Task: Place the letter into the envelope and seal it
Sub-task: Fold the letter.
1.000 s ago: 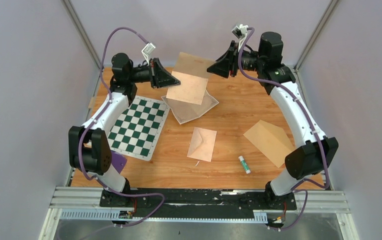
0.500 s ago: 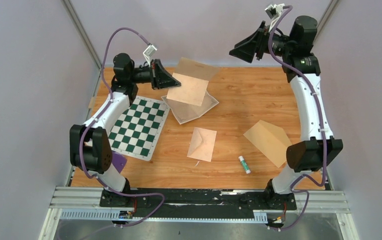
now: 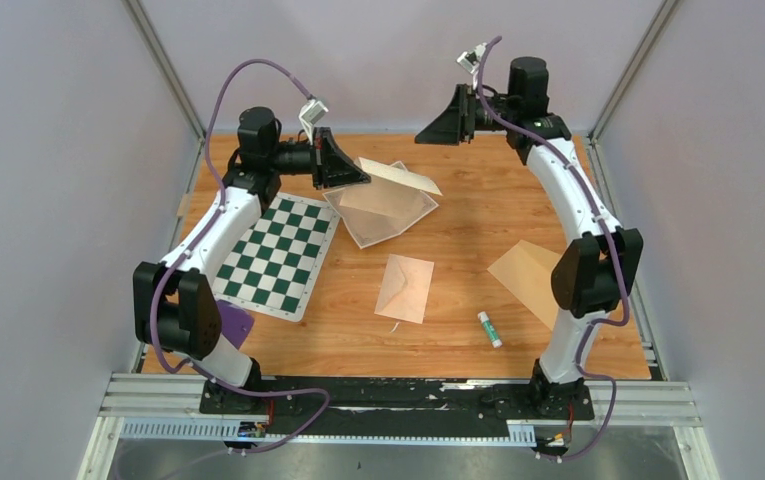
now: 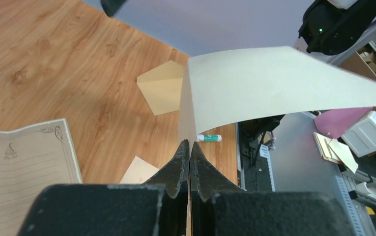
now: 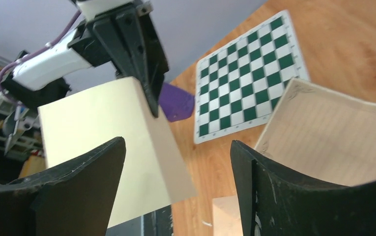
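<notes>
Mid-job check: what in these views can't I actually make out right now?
Opening of the envelope in the left claw: top view sees it almost edge-on; left wrist shows only a plain face.
Far part of the letter: under the envelope in top view; both wrist views cut it at the frame edge.
Cap of the glue stick: too small in top view.

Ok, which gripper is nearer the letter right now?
Left. The left gripper, jaws shut on the envelope, hovers at the letter's far-left edge; the right gripper, jaws open, sits farther off, up toward the back wall.
</notes>
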Action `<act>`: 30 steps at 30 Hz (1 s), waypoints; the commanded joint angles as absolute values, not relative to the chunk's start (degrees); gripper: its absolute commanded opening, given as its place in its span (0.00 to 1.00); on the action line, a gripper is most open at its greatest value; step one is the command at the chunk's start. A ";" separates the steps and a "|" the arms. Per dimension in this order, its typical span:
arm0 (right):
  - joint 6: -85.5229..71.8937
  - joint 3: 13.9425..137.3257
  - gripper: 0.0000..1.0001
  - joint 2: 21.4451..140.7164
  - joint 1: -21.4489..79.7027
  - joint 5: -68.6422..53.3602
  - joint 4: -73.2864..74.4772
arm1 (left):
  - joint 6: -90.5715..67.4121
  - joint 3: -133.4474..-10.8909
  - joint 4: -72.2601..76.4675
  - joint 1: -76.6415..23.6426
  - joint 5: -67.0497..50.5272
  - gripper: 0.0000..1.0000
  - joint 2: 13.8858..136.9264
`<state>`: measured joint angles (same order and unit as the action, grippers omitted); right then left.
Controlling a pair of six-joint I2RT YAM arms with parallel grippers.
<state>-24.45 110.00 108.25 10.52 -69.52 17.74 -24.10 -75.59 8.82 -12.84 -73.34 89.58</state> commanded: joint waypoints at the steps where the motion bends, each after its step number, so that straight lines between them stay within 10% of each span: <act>1: -27.46 104.71 0.80 103.51 11.36 -77.29 14.13 | -25.34 -77.00 10.52 -12.92 -72.09 0.00 87.48; 23: -24.37 100.20 0.53 103.69 15.06 -77.76 13.12 | -32.44 -79.44 16.54 -13.01 -73.41 0.00 89.94; 30: -24.08 100.32 0.30 104.08 15.10 -78.84 12.93 | -33.14 -79.35 17.53 -13.01 -73.58 0.00 90.56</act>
